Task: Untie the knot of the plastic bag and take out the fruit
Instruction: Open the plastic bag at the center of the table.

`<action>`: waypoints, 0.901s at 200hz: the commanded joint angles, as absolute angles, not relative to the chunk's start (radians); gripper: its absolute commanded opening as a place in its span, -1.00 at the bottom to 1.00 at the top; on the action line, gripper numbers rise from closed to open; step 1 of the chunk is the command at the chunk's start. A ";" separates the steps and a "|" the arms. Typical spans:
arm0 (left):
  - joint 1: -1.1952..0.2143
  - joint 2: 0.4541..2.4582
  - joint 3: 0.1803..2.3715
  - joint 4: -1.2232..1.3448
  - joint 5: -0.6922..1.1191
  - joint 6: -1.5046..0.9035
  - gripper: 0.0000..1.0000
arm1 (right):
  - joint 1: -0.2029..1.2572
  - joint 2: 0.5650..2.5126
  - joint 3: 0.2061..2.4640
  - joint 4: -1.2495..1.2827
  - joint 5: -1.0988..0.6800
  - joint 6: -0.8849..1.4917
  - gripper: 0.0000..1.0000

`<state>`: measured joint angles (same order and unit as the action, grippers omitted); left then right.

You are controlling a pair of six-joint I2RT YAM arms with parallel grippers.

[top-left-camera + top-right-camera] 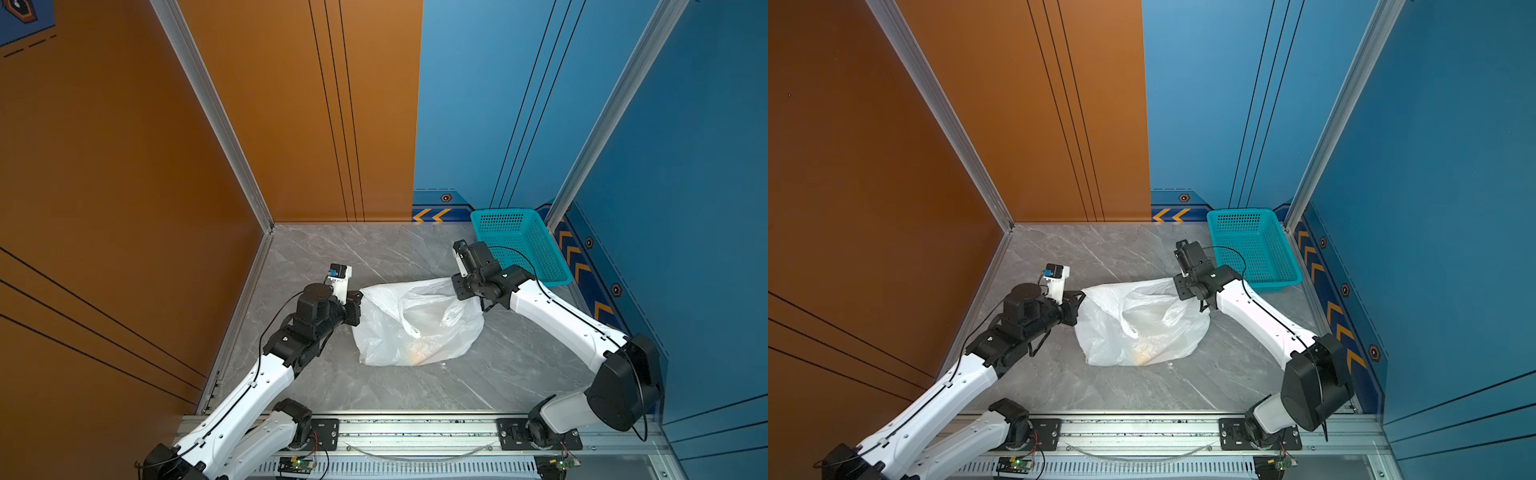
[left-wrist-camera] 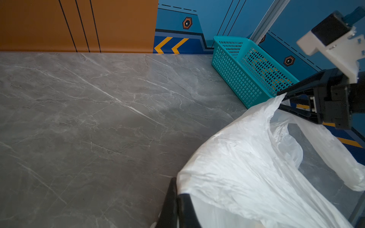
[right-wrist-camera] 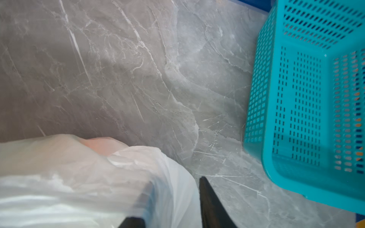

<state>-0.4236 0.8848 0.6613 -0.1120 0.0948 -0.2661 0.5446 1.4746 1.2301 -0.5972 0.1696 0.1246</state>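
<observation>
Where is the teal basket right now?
In both top views the basket sits in the table's far right corner against the blue wall, just beyond the right arm and the bag.

No lettering, brand or number can be read anywhere. The only signs stand on the dark blue band (image 1: 459, 214) along the foot of the blue wall panels (image 1: 478, 104). A pair of yellow chevrons (image 1: 432, 215) sits just beside the teal perforated plastic basket (image 1: 503, 212), pointing away from it, with an orange-rimmed hexagonal badge (image 1: 446, 198) above them. On the basket's other side are more yellow chevrons (image 1: 573, 252) and hexagonal badges (image 1: 589, 242).
</observation>
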 commanded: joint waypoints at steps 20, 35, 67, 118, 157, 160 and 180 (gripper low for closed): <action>-0.414 0.885 0.680 -0.117 0.108 -0.256 -0.27 | 0.584 1.461 1.213 -0.575 0.098 0.103 -0.96; -0.414 0.875 0.711 -0.162 0.091 -0.255 0.35 | 0.596 1.454 1.221 -0.577 0.082 0.107 -1.00; -0.414 0.816 0.780 -0.246 0.055 -0.244 0.89 | 0.606 1.416 1.250 -0.596 0.066 0.130 -1.00; -0.498 0.935 0.961 -0.298 0.089 -0.242 0.96 | 0.612 1.370 1.317 -0.630 0.002 0.160 -1.00; -0.663 1.130 1.119 -0.327 0.078 -0.162 0.96 | 0.620 1.371 1.377 -0.659 -0.022 0.184 -1.00; -0.671 1.141 1.124 -0.328 0.076 -0.157 0.96 | 0.621 1.369 1.380 -0.661 -0.023 0.185 -1.00; -0.714 1.209 1.161 -0.337 -0.004 -0.144 0.96 | 0.624 1.359 1.389 -0.662 -0.027 0.192 -1.00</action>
<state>-0.6708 1.1572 1.1080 -0.2897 0.0708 -0.1944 0.6174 1.3903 1.3510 -0.6262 -0.0048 0.1623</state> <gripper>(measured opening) 0.980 0.052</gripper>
